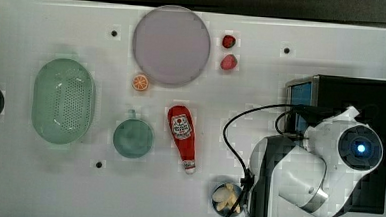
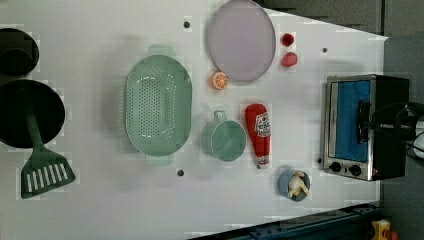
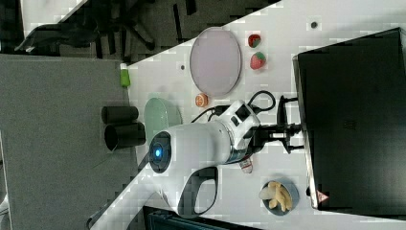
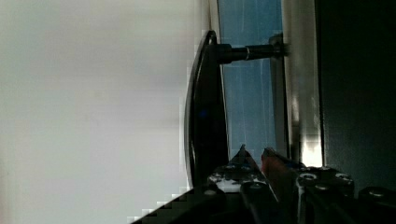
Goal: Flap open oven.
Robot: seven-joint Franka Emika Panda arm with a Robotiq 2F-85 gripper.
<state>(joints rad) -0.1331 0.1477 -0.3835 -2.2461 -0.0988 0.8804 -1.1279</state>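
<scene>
Toaster oven (image 2: 367,127) standing at the worktop (image 2: 100,210) edge on the left view's right, near the corner toward the left view's bottom; glass door (image 2: 352,120) shut, flush in the silver frame, facing the worktop's middle; two black knobs (image 2: 345,168) below the glass toward the left view's bottom. Pincer (image 3: 287,130) at the door's dark bar handle (image 4: 203,112), fingers (image 4: 243,158) reaching in beside the bar; nearly together. Ketchup bottle (image 1: 182,135) lying mid-worktop, just beside green mug (image 1: 133,137); green colander (image 1: 63,100) further toward the top view's left; bowl of pale food (image 1: 226,198) near the arm; purple plate (image 1: 171,44) at the far edge, two strawberries (image 1: 228,51) beside.
</scene>
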